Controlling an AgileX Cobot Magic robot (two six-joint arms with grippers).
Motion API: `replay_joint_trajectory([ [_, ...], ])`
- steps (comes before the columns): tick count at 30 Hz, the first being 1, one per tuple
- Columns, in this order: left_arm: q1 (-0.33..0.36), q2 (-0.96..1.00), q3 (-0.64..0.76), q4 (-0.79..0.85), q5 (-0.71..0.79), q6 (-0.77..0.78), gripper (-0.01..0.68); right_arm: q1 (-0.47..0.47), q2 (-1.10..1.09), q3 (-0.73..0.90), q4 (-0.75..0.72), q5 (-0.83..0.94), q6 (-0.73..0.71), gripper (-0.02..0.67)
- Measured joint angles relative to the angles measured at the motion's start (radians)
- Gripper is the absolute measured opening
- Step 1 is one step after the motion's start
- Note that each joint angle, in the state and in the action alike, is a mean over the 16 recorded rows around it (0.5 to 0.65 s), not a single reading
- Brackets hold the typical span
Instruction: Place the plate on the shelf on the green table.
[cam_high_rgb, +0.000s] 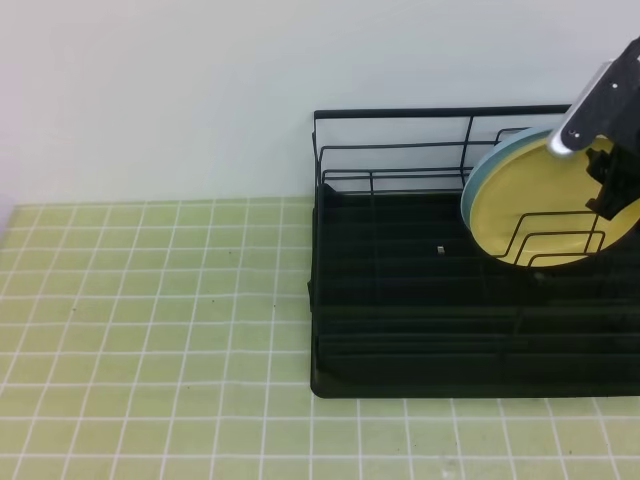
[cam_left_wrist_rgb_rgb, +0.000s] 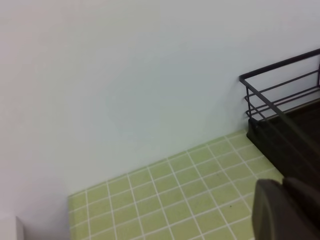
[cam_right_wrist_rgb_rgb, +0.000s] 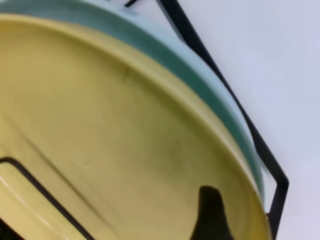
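Note:
The pale-yellow plate (cam_high_rgb: 520, 210) stands on edge in the bent-wire dividers of the black shelf (cam_high_rgb: 400, 330) at its back right, leaning against a light-blue plate (cam_high_rgb: 478, 172) behind it. My right gripper (cam_high_rgb: 605, 185) is at the yellow plate's upper right rim and looks shut on it. In the right wrist view one dark finger (cam_right_wrist_rgb_rgb: 210, 215) lies on the plate's face (cam_right_wrist_rgb_rgb: 100, 125); the other finger is hidden. My left gripper (cam_left_wrist_rgb_rgb: 284, 212) shows only in the left wrist view, fingers together, empty, above the green table (cam_left_wrist_rgb_rgb: 175, 195).
The shelf stands on the green table (cam_high_rgb: 150, 320) against a white wall, with its tall back rail (cam_high_rgb: 400, 112) toward the wall. Its corner shows in the left wrist view (cam_left_wrist_rgb_rgb: 280, 85). A small pale speck (cam_high_rgb: 440, 250) lies on the slatted base.

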Motion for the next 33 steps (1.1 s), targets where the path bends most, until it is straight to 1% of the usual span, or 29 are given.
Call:
replay_joint_trajectory([
  [5,0.000,0.000,0.000,0.002,0.000,0.000,-0.003,0.029,0.000,0.000,0.000,-0.041,0.036,0.463],
  [9,0.000,0.000,0.000,0.004,0.000,0.000,-0.003,0.068,0.000,0.000,0.000,-0.110,0.064,0.462],
  [25,0.000,0.000,0.005,0.052,0.002,0.000,-0.003,0.288,-0.012,0.002,-0.002,-0.500,0.149,0.460],
  [29,0.000,0.000,0.018,0.081,0.002,-0.014,-0.003,0.339,-0.040,0.002,-0.002,-0.579,0.188,0.448],
  [33,0.000,-0.002,0.041,0.143,0.002,-0.067,-0.003,0.388,-0.098,0.002,-0.002,-0.655,0.252,0.426],
])
